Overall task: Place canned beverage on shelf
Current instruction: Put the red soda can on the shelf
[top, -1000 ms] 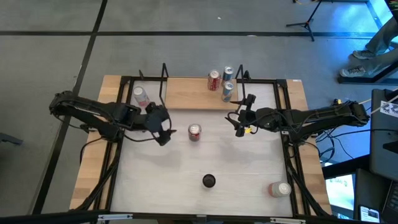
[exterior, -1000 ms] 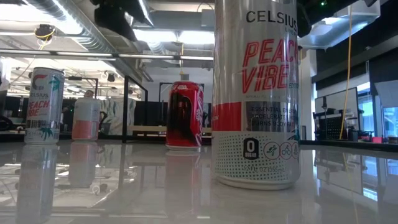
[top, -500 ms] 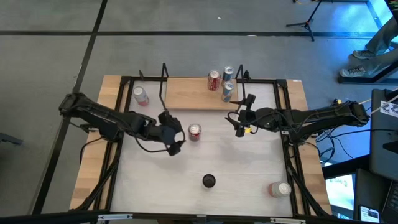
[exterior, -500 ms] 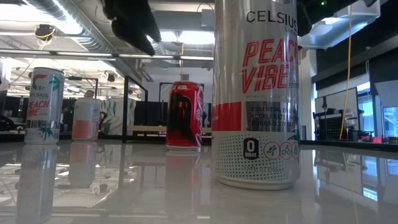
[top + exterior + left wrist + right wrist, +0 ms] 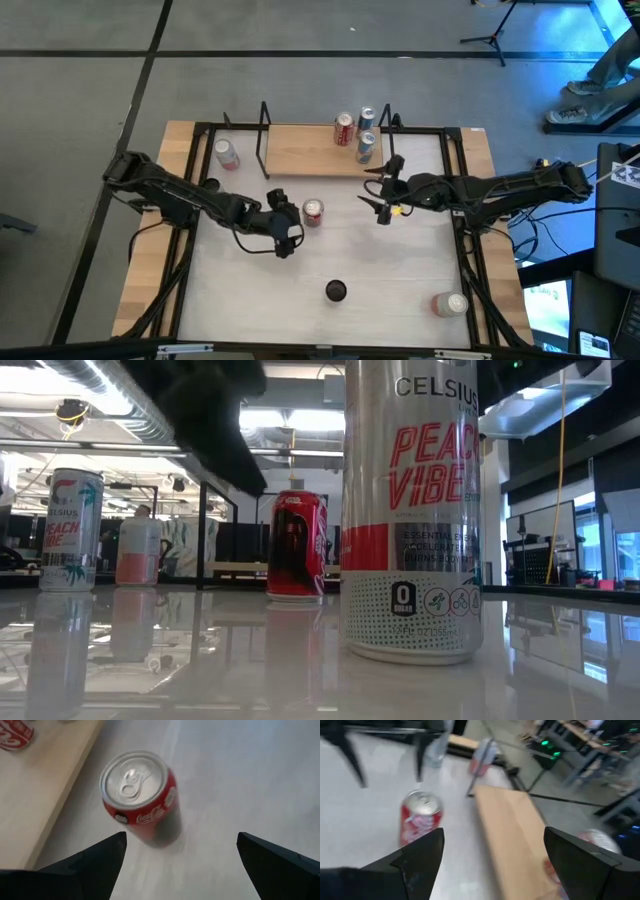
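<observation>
Three cans (image 5: 358, 133) already stand at the shelf's (image 5: 300, 150) three-o'clock end; the red can (image 5: 313, 211) waits at its six; our left gripper (image 5: 284, 226) hovers spread beside it, unclosed; right gripper (image 5: 385, 201) spread, moving.

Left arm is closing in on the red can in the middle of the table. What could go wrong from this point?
1. The left gripper is open right beside the upright red can; a finger clipping its side could tip it or push it away.
2. The right gripper hangs open close by, to the right of that can, so the arms might cross paths.
3. Three cans crowd the shelf's right end; placing there may knock one.
</observation>
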`<state>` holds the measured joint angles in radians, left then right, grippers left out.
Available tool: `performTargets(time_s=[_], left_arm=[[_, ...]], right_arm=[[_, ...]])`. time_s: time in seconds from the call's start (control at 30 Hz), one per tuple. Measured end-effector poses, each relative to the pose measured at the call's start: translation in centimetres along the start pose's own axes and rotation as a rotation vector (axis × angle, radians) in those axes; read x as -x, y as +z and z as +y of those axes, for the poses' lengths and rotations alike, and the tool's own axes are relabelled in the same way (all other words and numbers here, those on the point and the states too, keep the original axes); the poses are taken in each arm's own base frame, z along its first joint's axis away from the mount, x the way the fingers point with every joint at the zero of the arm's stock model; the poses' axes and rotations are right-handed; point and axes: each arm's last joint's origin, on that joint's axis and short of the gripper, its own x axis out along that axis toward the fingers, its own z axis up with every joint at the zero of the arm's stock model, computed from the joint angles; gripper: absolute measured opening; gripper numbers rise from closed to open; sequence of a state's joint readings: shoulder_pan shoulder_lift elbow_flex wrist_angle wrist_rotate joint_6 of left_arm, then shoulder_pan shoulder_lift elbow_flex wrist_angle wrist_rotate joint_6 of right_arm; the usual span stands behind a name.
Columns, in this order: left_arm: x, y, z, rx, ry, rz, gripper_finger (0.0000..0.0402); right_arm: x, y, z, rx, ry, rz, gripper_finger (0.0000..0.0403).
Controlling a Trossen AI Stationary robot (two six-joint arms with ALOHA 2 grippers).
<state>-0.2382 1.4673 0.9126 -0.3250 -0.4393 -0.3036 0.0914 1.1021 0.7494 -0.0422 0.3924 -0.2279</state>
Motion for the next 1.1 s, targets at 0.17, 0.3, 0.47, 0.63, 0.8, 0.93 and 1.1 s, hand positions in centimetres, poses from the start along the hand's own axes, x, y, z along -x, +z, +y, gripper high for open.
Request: performTargets(time_s=[0.17, 0.3, 0.47, 0.63, 0.8, 0.93, 1.1], left_arm=[[-1.7, -2.9, 0.6, 0.06, -0.007, -0.064, 0.0369], [-2.6, -4.6, 1.0, 0.094, -0.019, -0.124, 0.0369], [-2.9, -5.7, 1.2, 0.098, -0.028, -0.156, 0.0369], [-2.9, -5.8, 1.2, 0.113, -0.029, -0.16, 0.0369], [-3.3, -5.8, 0.7, 0.128, -0.028, -0.186, 0.0369], [-4.1, -6.2, 0.7, 0.134, 0.045, -0.187, 0.0369], [-4.8, -6.3, 0.9, 0.16, 0.106, -0.199, 0.0369]], right_arm=[[-2.4, -0.8, 1.6, 0.019, 0.131, 0.026, 0.0337], [-5.2, -2.3, 3.1, 0.04, 0.137, 0.086, 0.0337], [-8.4, -3.8, 4.4, 0.088, 0.013, 0.112, 0.0337], [-10.4, -3.7, 5.0, 0.128, -0.073, 0.087, 0.0337], [-12.0, -3.9, 5.0, 0.133, -0.117, 0.127, 0.0337], [-13.2, -4.3, 4.4, 0.116, -0.148, 0.151, 0.0337], [-14.1, -4.5, 3.9, 0.083, -0.109, 0.154, 0.0337]])
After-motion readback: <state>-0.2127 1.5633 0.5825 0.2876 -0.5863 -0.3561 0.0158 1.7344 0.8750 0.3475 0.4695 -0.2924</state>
